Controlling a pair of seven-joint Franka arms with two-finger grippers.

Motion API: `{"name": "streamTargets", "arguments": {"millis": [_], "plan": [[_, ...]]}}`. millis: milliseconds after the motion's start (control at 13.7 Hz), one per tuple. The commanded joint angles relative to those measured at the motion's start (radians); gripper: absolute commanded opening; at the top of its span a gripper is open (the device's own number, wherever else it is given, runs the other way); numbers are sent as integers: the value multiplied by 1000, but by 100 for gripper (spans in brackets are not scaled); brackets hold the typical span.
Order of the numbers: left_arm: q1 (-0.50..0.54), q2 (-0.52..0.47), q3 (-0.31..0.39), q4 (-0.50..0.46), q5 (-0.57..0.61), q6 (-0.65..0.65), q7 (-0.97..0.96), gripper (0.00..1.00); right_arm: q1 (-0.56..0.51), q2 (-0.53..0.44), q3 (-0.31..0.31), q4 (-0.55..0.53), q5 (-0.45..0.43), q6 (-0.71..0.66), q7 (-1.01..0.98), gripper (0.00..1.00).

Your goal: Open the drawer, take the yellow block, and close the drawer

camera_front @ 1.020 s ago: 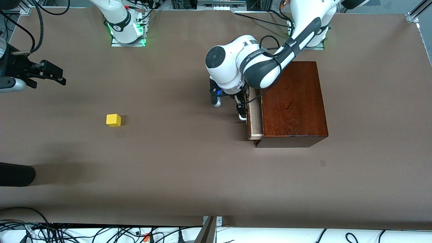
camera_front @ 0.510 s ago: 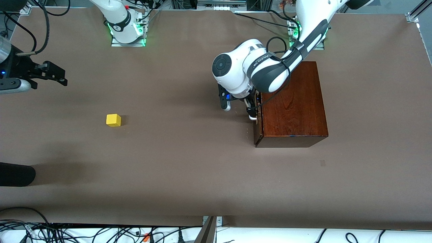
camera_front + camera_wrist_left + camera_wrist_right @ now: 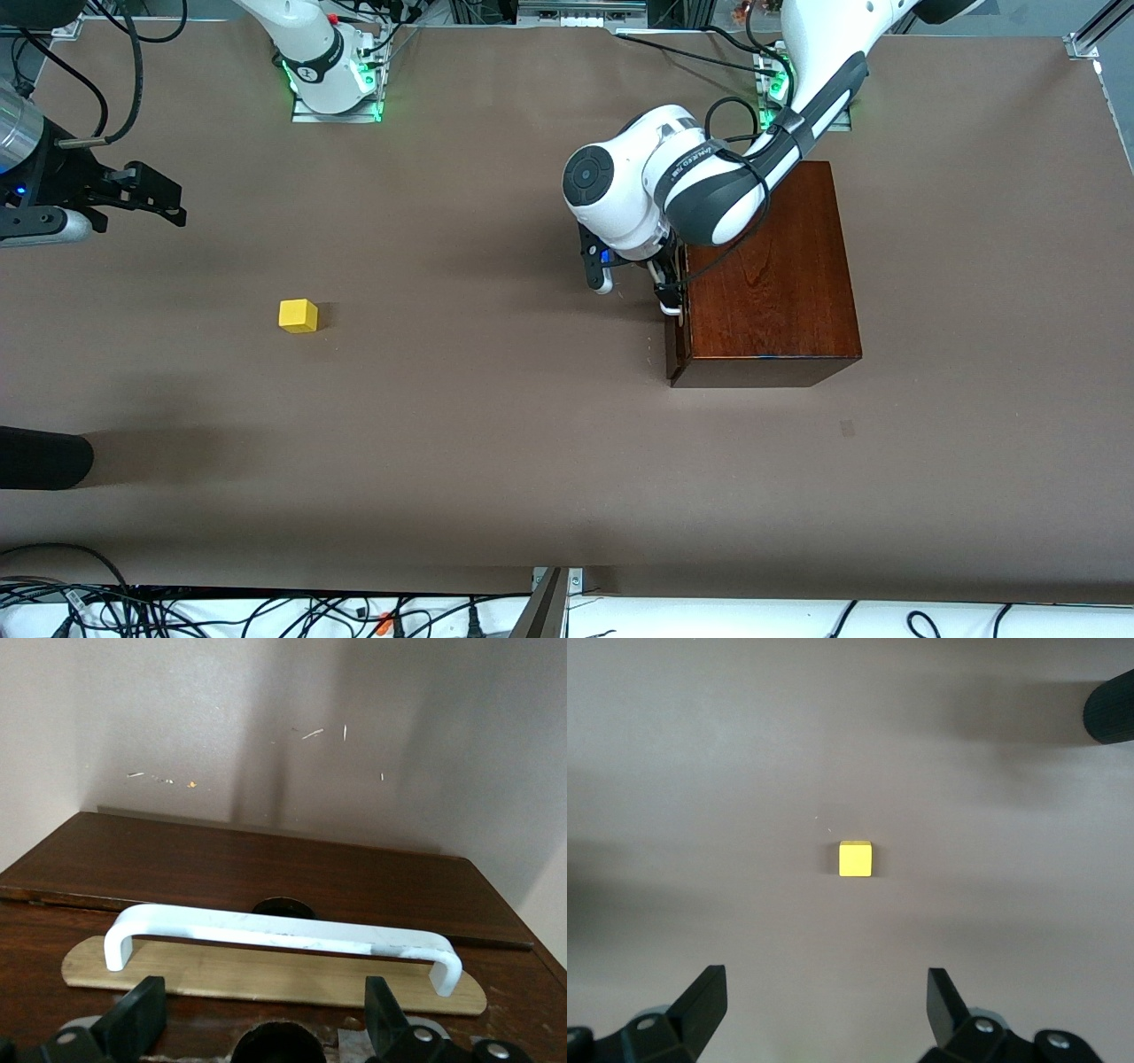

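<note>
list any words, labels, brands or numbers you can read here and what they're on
One printed marking shows: lettering on the dark grey band of the left arm's white forearm, over the reddish-brown polished wooden box. It is too small and slanted to read.
No text shows on the small bright yellow cube, on the white U-shaped bar handle or on its pale backing plate.

Bare table (image 3: pixel 496 443) lies all around the yellow block (image 3: pixel 298 315), so my spread right gripper (image 3: pixel 824 1010) has a clear drop onto it, while my left gripper (image 3: pixel 257 1028), fingers apart, crowds the seemingly shut drawer (image 3: pixel 675 350) and its white handle (image 3: pixel 283 939).
</note>
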Motion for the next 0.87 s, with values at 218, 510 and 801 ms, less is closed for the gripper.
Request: {"name": "streamTargets", "arguments": {"millis": [218, 510, 801], "plan": [[-105, -32, 0, 99, 18, 9, -369, 100, 0, 12, 1, 26, -15, 7, 15, 100], [-105, -69, -6, 188, -9, 1, -577, 100, 2, 12, 1, 26, -14, 6, 18, 100], [20, -161, 0, 253, -171, -5, -588, 100, 2, 15, 1, 26, -14, 9, 16, 100]]}}
